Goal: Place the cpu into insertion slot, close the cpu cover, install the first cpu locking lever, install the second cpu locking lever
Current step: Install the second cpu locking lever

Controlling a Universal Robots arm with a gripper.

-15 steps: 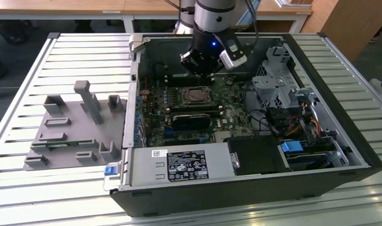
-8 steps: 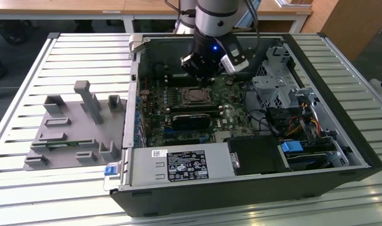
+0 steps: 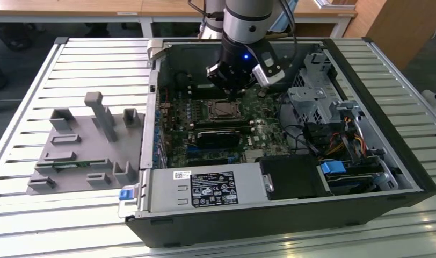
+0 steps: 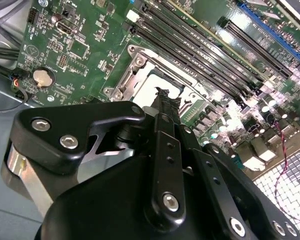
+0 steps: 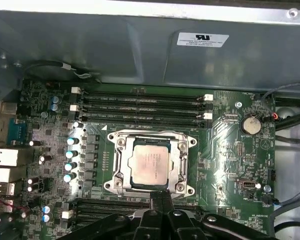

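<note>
While memory slots (image 5: 140, 107) flank the cpu (image 5: 150, 165), closed end effector (image 5: 161, 196) hovers.

A black computer case (image 3: 290, 215) was laid open on a slatted metal desk (image 3: 31, 215). A green board (image 5: 230, 150) was seen inside it, with long black memory slots (image 5: 140, 105) and a round silver battery (image 5: 250, 124). A grey plastic holder (image 3: 82, 156) was set on the desk at the exterior view's left. A blue tab (image 3: 334, 167) was seen near coloured wires (image 3: 347, 145).
</note>
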